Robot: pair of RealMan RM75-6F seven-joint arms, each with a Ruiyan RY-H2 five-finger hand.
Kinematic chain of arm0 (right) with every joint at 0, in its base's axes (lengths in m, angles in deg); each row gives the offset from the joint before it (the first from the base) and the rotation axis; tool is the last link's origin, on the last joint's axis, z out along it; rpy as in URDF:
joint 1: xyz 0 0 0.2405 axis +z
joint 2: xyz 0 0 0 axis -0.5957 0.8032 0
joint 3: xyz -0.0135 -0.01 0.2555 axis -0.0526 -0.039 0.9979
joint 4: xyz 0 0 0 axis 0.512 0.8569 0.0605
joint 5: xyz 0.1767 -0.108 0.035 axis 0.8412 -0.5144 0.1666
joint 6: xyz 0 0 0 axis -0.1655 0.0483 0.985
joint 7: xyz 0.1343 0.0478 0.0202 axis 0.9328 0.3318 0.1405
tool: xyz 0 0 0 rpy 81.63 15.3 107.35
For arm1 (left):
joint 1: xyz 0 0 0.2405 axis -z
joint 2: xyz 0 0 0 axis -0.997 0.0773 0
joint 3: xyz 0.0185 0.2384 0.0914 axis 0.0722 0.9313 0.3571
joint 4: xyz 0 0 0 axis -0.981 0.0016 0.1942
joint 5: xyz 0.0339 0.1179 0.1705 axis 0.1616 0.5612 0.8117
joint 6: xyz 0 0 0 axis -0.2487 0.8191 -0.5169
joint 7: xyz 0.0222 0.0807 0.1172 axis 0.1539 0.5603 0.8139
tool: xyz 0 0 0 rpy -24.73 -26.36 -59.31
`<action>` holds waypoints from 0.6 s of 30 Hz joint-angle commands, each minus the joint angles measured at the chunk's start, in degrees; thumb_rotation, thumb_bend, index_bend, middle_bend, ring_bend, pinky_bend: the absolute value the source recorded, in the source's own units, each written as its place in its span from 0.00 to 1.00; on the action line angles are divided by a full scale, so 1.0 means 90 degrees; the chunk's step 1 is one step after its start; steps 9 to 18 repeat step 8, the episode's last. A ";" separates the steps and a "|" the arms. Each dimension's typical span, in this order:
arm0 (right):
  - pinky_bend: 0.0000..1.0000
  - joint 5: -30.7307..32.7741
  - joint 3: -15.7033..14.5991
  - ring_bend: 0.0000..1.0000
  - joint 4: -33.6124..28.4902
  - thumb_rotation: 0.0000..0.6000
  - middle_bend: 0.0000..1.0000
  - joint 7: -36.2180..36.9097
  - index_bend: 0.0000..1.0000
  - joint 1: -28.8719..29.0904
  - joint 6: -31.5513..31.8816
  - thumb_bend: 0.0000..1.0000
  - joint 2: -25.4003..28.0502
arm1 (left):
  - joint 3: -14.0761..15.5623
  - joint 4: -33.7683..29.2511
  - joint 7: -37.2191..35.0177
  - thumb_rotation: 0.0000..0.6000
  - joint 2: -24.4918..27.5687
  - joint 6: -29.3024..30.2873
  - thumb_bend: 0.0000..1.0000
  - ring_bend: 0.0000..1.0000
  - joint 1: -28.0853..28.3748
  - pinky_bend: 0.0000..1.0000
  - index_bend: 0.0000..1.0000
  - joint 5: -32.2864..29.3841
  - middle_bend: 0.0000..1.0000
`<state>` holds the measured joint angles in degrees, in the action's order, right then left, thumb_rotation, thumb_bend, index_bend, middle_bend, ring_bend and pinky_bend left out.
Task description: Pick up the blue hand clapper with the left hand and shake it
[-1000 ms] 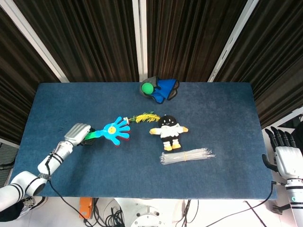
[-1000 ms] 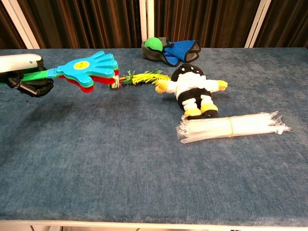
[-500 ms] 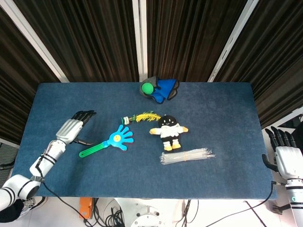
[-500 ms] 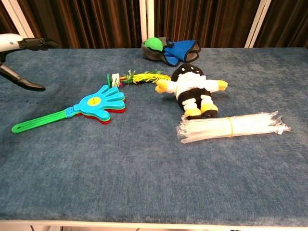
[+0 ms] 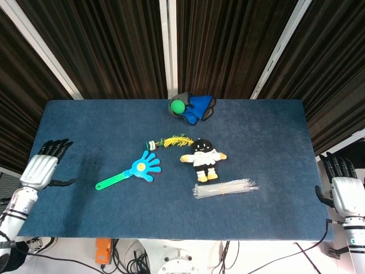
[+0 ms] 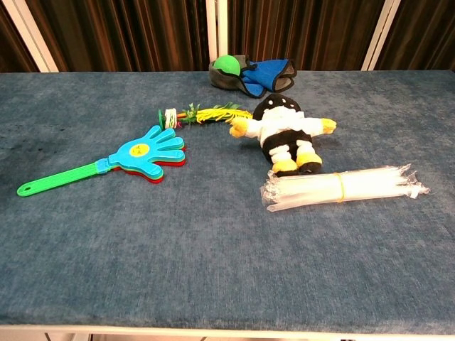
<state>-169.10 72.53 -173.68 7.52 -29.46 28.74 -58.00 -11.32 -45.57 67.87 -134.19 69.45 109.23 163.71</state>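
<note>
The blue hand clapper (image 5: 136,169) (image 6: 135,154) lies flat on the blue table, its green handle (image 5: 111,181) pointing toward the front left. Nothing holds it. My left hand (image 5: 43,167) hovers at the table's left edge with its fingers spread and empty, well left of the handle; the chest view does not show it. My right hand (image 5: 342,187) stays off the table's right edge, fingers extended, holding nothing.
A black and white plush doll (image 5: 203,158) lies right of the clapper, a yellow-green feather toy (image 5: 170,141) behind it. A bundle of clear straws (image 5: 226,188) sits in front of the doll. At the far edge rests a blue cloth (image 5: 199,107) with a green ball (image 5: 178,105).
My left hand let go of the clapper, which now lies on the table. The hand then pulled back left to the table's edge. The right hand has stayed put.
</note>
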 commanded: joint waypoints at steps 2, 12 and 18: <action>0.00 -0.0014 -0.0011 0.00 -0.0051 1.00 0.00 -0.0107 0.00 0.0009 0.0004 0.32 -0.0030 | 0.0189 -0.0173 0.0314 0.78 0.0132 0.0709 0.13 0.00 -0.0648 0.00 0.00 -0.0051 0.00; 0.00 -0.0082 -0.0060 0.00 -0.0097 1.00 0.00 -0.0180 0.00 -0.0016 0.0041 0.32 -0.0034 | 0.0319 -0.0210 0.0486 0.78 -0.0048 0.1362 0.13 0.00 -0.1259 0.00 0.00 0.0025 0.00; 0.00 -0.0082 -0.0060 0.00 -0.0097 1.00 0.00 -0.0180 0.00 -0.0016 0.0041 0.32 -0.0034 | 0.0319 -0.0210 0.0486 0.78 -0.0048 0.1362 0.13 0.00 -0.1259 0.00 0.00 0.0025 0.00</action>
